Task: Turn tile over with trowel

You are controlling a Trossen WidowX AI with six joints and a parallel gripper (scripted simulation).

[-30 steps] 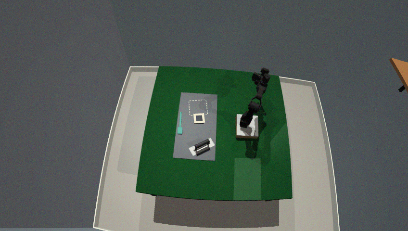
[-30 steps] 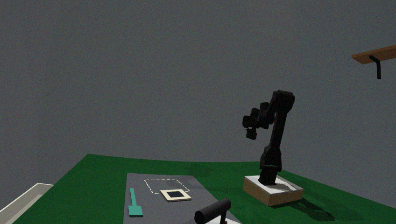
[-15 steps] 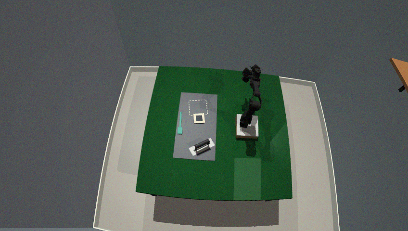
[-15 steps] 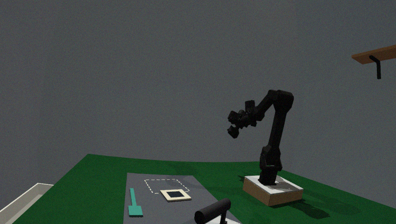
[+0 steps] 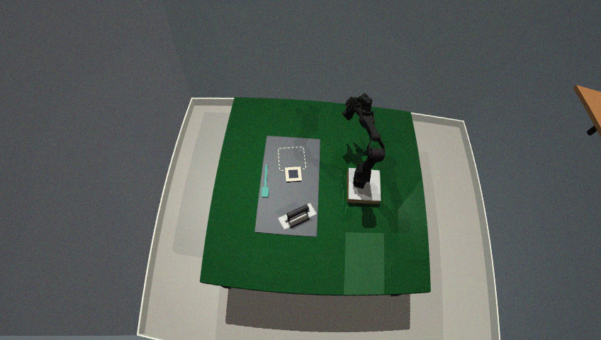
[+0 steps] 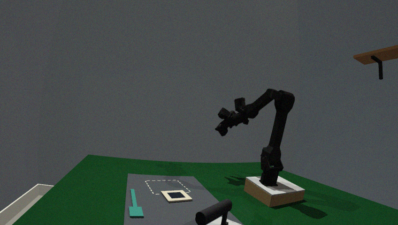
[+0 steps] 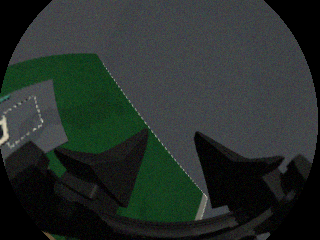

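The tile [image 5: 293, 173] [image 6: 176, 195] [image 7: 4, 129] lies flat on the grey mat [image 5: 269, 219] [image 6: 150, 212] [image 7: 55, 125], its dark square mark facing up. Its far edge overlaps the near line of the dashed outline [image 5: 304, 158] [image 6: 162, 180] [image 7: 34, 97]; most of the tile is outside. The small teal trowel [image 5: 264, 192] [image 6: 136, 212] lies flat near the mat's left edge, blade towards the near side in the exterior view. My gripper [image 5: 347, 113] [image 6: 219, 131] [image 7: 172, 133] is open and empty, high above the table, to the right of and beyond the mat.
A larger trowel [image 5: 298, 216] with a black handle rests on the near part of the mat. The arm's base block [image 5: 353, 195] [image 6: 287, 199] stands right of the mat on the green table top [image 5: 236, 256]. A wooden shelf [image 5: 592, 103] [image 6: 374, 55] is far right.
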